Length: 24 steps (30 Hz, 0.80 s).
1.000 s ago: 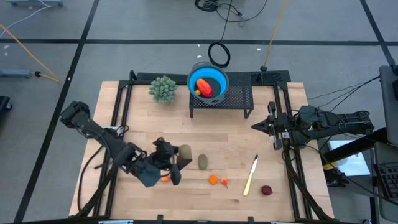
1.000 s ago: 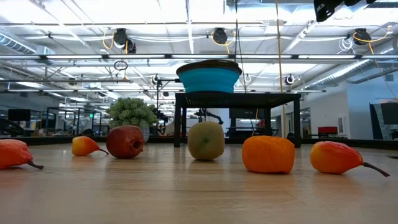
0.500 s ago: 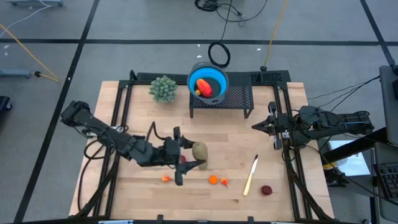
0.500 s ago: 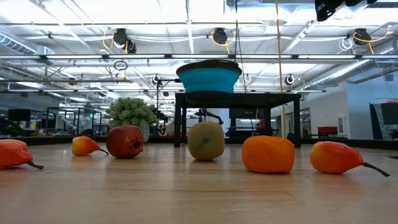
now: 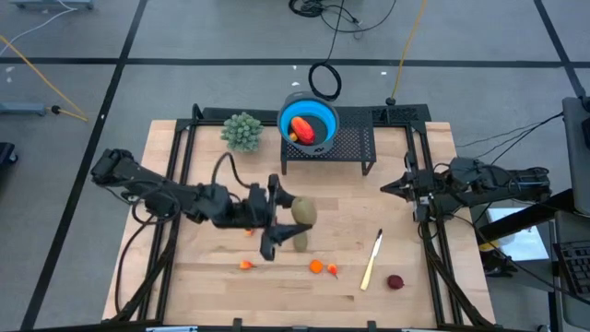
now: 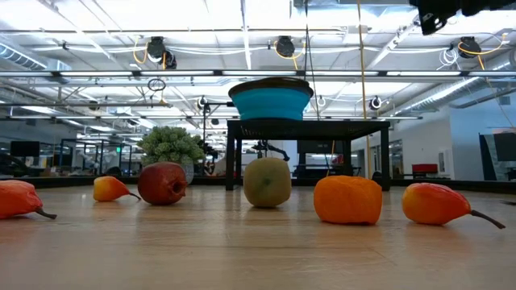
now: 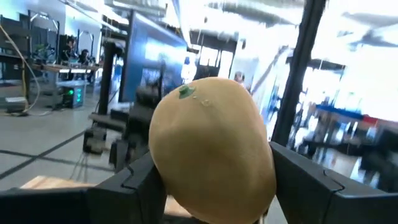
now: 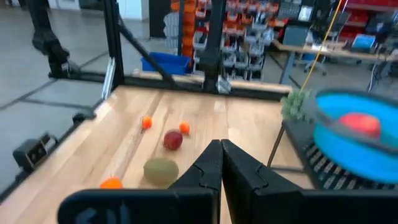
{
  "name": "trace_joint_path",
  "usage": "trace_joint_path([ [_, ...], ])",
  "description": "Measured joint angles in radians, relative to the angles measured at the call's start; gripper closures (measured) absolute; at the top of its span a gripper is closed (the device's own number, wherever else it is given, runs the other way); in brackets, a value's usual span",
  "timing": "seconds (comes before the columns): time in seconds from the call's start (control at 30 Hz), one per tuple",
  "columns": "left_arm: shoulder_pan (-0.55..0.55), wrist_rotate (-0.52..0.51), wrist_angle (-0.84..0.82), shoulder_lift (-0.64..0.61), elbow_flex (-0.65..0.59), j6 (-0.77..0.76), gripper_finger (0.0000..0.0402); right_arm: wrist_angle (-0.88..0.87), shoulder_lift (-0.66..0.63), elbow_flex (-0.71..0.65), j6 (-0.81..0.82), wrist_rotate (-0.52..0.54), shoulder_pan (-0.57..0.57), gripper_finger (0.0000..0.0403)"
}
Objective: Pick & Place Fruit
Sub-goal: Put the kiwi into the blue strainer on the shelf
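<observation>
Midway through the carry, the left hand [image 5: 288, 218] grips a tan fruit [image 5: 302, 211] above the tabletop [image 5: 350, 203], seemingly bound next for the blue bowl [image 5: 309, 120], while the clenched right hand [image 5: 387, 188] waits at the right edge.

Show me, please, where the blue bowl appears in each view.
High view: bowl at the table's far edge, on the black rack.
Low view: bowl at centre, atop the rack.
Left wrist view: not in it.
Right wrist view: bowl on the rack.
Shared landmark: the plant beside the rack.
</observation>
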Motion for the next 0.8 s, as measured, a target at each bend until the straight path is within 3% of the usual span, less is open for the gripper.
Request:
trace_joint_path([
  [0.27,0.107,0.021,0.093,0.000,0.000,-0.240,0.0165,0.098,-0.055,-0.154,0.060,0.031,0.000,0.0403],
  [0.37,0.157,0.021,0.098,0.000,0.000,-0.381,0.0165,0.135,-0.094,-0.201,0.061,0.036,0.000,0.0403],
  [0.6,0.268,0.020,0.098,0.000,0.000,-0.728,0.0165,0.152,-0.194,-0.281,0.088,0.158,0.000,0.0403],
  [0.8,0.347,0.020,0.098,0.000,0.000,-0.964,0.0165,0.145,-0.254,-0.300,0.087,0.162,0.000,0.0403],
])
